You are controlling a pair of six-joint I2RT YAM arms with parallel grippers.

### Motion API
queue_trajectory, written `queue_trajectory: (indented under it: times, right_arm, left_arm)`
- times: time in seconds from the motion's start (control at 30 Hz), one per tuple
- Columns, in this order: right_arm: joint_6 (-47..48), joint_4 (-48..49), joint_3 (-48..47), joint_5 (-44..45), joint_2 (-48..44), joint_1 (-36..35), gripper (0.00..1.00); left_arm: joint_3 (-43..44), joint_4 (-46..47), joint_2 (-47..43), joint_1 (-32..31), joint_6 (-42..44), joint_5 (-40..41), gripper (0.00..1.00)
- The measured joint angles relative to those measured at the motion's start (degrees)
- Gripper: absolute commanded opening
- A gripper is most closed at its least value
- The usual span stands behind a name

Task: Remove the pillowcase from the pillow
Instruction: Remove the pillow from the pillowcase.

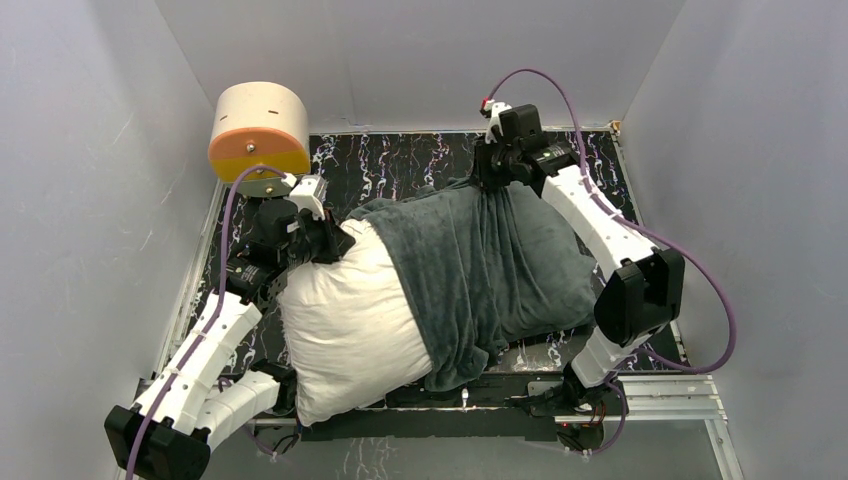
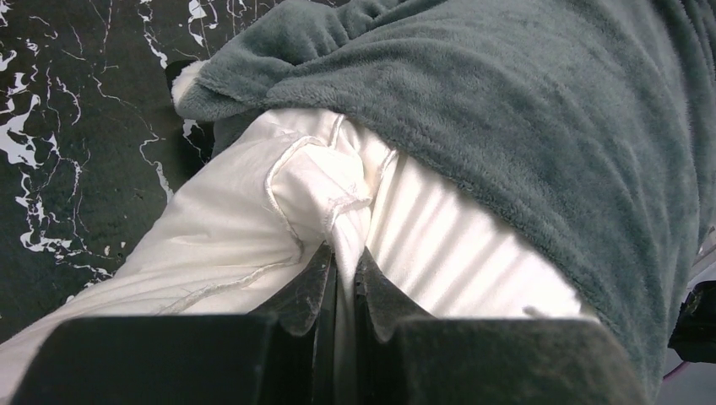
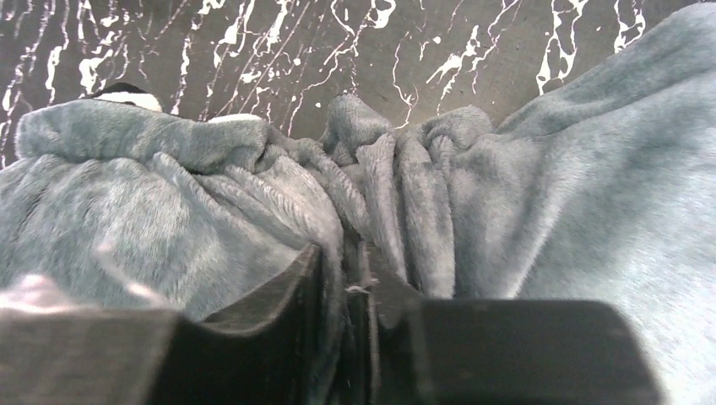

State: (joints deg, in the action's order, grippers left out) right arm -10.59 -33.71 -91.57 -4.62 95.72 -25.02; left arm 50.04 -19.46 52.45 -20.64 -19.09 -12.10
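The white pillow (image 1: 345,325) lies across the table with its left half bare. The dark grey-green pillowcase (image 1: 490,260) covers its right half, bunched toward the far edge. My left gripper (image 1: 335,245) is shut on the pillow's far left corner; in the left wrist view white pillow (image 2: 245,228) fabric is pinched in the left gripper (image 2: 346,253), with the pillowcase (image 2: 507,110) edge just beyond. My right gripper (image 1: 490,180) is at the far edge, shut on gathered folds of the pillowcase (image 3: 211,194); the right gripper (image 3: 344,249) shows plush between its jaws. A white bit (image 3: 127,94) peeks out.
A cream-and-orange cylinder (image 1: 260,130) stands at the back left, close to the left wrist. The black marbled tabletop (image 1: 400,165) shows behind the pillow. Grey walls close in on both sides and the back.
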Motion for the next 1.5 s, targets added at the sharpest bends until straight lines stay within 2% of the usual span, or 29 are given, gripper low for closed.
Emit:
queue_trajectory:
  times: [0.13,0.2,0.37,0.47,0.53,0.57,0.67,0.7,0.73,0.77,0.87,1.0,1.07,1.13,1.2,1.27,1.4,1.5]
  right_arm:
    - [0.4,-1.0,-1.6,-1.6,-1.4,0.2,0.63]
    - [1.0,-1.1,-3.1,-2.0,-1.5,-0.5,0.73]
    - [2.7,-1.5,-4.4,-4.2,-1.5,-6.0,0.82]
    - [4.1,-2.8,-4.7,-3.8,-0.3,-11.1,0.82]
    - [4.9,-3.3,-5.2,-2.4,1.5,-13.7,0.77]
    - [5.2,-3.5,-5.2,-1.1,2.9,-15.2,0.71]
    - [5.9,-3.6,-5.0,3.8,6.0,-17.0,0.37]
    - [5.9,-2.8,-4.4,6.2,6.3,-17.1,0.20]
    - [6.0,-1.5,-3.1,8.9,6.2,-17.1,0.08]
    - [6.4,-0.5,-2.2,10.4,5.8,-17.0,0.03]
    - [5.7,2.2,0.8,11.5,4.4,-14.3,0.02]
    - [3.2,1.5,0.9,8.9,4.2,-7.5,0.03]
    - [1.7,0.5,0.6,8.3,4.1,-6.3,0.03]
    - [0.8,-0.1,0.2,8.5,4.0,-6.3,0.11]
    - [0.1,-0.8,-0.4,8.3,4.0,-6.3,0.27]
    - [-0.1,-1.5,-1.2,7.1,3.8,-6.2,0.38]
    - [0.0,-2.1,-1.7,1.4,1.5,-4.7,0.67]
    - [0.7,-1.9,-2.2,-1.6,-0.9,-4.7,0.79]
  left_arm:
    - [0.0,-0.4,0.0,0.1,0.0,0.0,0.00]
    - [0.0,-0.7,0.0,0.2,0.1,0.0,0.00]
    - [0.0,-0.8,0.0,0.2,0.1,0.0,0.00]
    - [0.0,-0.8,0.0,0.2,0.0,0.0,0.00]
    - [0.0,-0.8,0.0,0.2,0.0,0.0,0.00]
    - [0.0,-0.8,0.0,0.2,0.0,0.0,0.00]
    - [0.0,-1.1,0.0,0.3,0.1,0.4,0.00]
    - [0.0,-1.4,0.0,0.3,0.0,0.7,0.00]
    - [0.0,-1.8,0.0,0.3,0.0,1.0,0.00]
    - [0.0,-2.0,0.0,0.3,0.0,1.2,0.00]
    - [0.0,-1.9,-0.1,0.3,-0.4,1.9,0.00]
    - [0.0,-1.2,-0.9,0.0,-1.1,2.2,0.00]
    - [0.0,-0.9,-1.2,-0.2,-1.3,2.3,0.00]
    - [0.0,-1.0,-1.3,-0.2,-1.4,2.5,0.00]
    - [0.0,-1.2,-1.4,-0.2,-1.5,2.6,0.00]
    - [0.0,-1.6,-1.6,-0.2,-1.5,2.6,0.00]
    - [0.0,-2.3,-2.0,-0.2,-1.1,2.2,0.00]
    - [0.0,-2.8,-2.0,-0.1,-0.5,2.1,0.00]
